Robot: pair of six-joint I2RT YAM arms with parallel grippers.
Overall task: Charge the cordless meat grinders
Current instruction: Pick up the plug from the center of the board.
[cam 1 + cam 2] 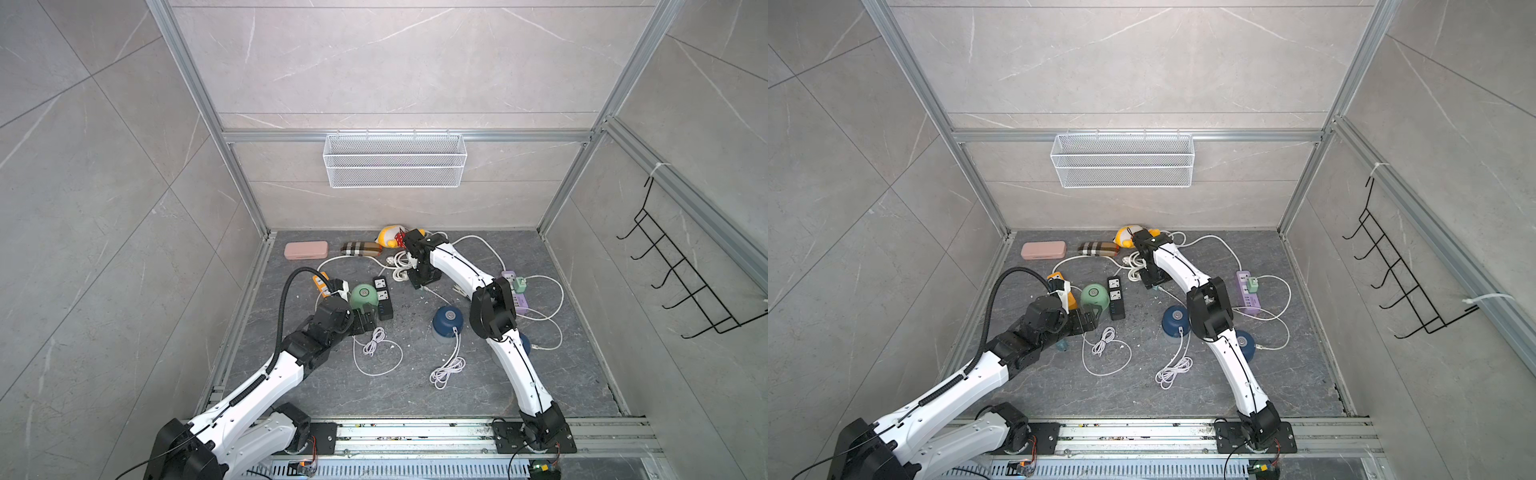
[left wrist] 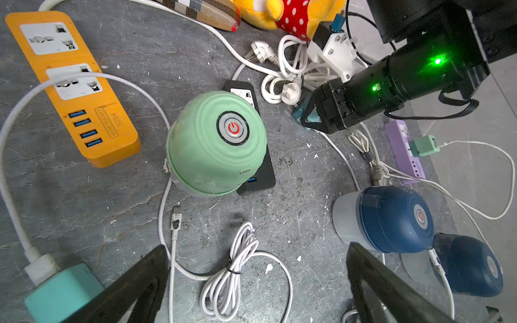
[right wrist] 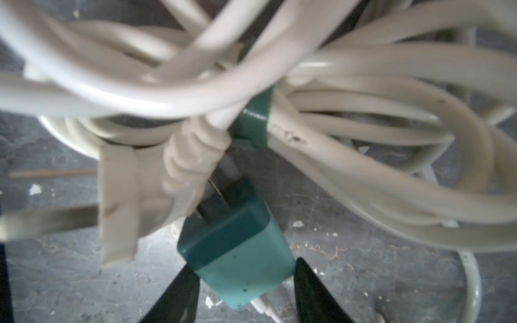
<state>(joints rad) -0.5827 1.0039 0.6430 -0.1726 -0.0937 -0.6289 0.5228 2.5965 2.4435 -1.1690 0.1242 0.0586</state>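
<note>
3 meat grinders sit on the dark worktop [image 1: 332,395]. The mint green grinder [image 2: 215,148] stands right against the black power strip [image 1: 383,297]. The blue grinder [image 2: 391,218] and the second blue grinder [image 2: 470,268] stand close together, off to one side. Each blue one has a white cord going into it. The green one has none, and a loose cord end [image 2: 176,215] lies just beside it.

The right fingers [image 3: 246,265] are closed on a teal plug adapter [image 3: 232,237], 1 finger on each side. Its metal prongs poke into a pile of thick white cords [image 3: 349,117]. The left fingers [image 2: 256,246] are spread wide and hold nothing, hanging over a coiled thin cord [image 2: 232,274].

I think the right arm should first pull the adapter straight back out of the pile, so the prongs do not snag a cord. Then it should turn the prongs to face a free socket and push straight in. The left fingers could hold the strip steady.
</note>
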